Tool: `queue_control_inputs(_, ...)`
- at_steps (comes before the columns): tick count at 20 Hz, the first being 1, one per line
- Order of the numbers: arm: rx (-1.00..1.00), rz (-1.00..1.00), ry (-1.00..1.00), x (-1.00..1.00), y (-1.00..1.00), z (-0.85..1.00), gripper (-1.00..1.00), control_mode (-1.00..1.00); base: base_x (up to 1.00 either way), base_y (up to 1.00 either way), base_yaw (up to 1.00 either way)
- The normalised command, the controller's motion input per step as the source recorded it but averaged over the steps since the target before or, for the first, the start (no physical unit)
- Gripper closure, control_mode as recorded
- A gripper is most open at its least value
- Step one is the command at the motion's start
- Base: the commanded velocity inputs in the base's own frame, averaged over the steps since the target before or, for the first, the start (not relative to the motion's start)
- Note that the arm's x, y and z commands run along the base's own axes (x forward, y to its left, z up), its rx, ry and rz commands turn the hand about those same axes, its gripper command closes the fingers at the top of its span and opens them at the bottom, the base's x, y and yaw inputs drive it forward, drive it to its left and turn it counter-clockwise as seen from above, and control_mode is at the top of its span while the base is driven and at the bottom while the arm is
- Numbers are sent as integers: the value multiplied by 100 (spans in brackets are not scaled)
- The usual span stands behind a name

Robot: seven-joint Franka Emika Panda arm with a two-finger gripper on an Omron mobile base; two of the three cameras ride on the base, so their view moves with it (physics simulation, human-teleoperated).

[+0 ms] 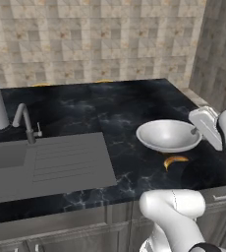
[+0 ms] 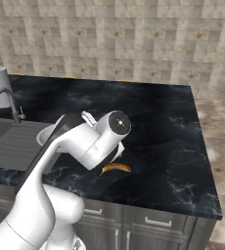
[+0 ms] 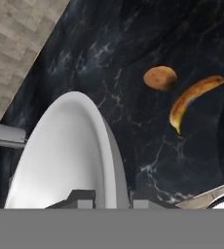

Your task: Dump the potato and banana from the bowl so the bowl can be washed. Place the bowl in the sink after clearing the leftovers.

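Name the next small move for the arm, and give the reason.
Probably carry the bowl left toward the sink. The potato and banana already lie on the black counter, the bowl looks empty, and the pincer is shut on its rim, so only the placing remains.

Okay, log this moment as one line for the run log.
gripper: shut on bowl rim | potato, banana: out on counter | sink: bowl not in yet

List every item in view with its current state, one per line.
Bowl: emptied, gripped at the rim.
Gripper: shut on the bowl's rim.
Potato: out, lying on the counter.
Banana: out, lying beside the potato.
Sink: empty.
Faucet: not running.
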Motion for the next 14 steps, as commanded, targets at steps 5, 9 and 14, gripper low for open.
queue_control_inputs(5,0,0,0,-9,6,-4,100,100,-10,5,0)
queue_control_inputs(9,0,0,0,0,0,0,100,100,-30,58,0)
queue_control_inputs(14,0,0,0,0,0,0,100,100,-4,98,-1)
